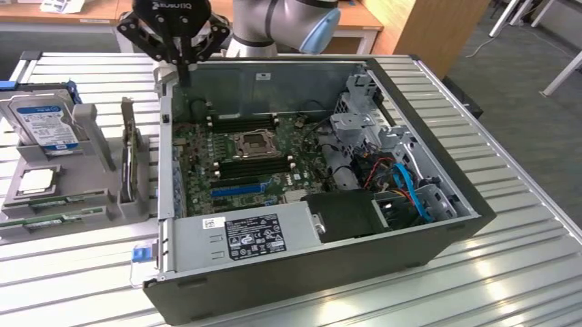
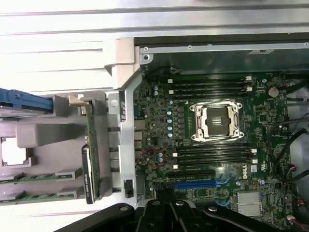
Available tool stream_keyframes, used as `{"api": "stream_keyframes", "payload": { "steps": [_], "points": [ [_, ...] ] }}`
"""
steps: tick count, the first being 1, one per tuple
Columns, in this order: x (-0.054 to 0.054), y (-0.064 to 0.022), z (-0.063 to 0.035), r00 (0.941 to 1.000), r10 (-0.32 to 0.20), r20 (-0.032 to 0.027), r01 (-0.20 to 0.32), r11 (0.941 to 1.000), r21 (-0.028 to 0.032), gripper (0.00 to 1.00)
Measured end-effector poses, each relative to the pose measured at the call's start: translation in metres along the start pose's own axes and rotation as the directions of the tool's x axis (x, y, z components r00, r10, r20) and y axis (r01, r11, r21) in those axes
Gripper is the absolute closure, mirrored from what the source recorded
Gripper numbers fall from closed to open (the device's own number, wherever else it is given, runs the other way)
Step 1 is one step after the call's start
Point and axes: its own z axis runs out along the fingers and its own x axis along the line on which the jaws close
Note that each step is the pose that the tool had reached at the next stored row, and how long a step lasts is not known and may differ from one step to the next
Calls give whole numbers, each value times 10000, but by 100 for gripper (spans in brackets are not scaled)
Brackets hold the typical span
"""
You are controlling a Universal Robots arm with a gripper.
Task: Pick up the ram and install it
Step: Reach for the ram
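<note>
**Ram (image 1: 54,201) in holder, gripper (image 1: 185,78) clenched empty**

At the exterior view's left, the ram stands on edge in the grey holder (image 1: 84,178). Well apart from it, further right, the gripper hangs shut on nothing above the open computer case's (image 1: 272,85) far wall.

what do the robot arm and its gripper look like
The robot arm is a smooth, silver-grey, round-bodied tube with a rounded light blue joint cap. Its black gripper has an angular, open-framed linkage body with pale lettering across the top, tapering to a narrow dark end.
</note>
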Motion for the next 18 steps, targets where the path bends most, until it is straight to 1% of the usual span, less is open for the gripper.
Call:
{"api": "stream_keyframes", "payload": {
  "steps": [8, 18],
  "points": [
    [233, -18, -5, 10000, -2, 0, 2, 10000, 0, 90],
    [485, -37, -9, 10000, 0, 0, 0, 10000, 0, 90]
  ]
}}
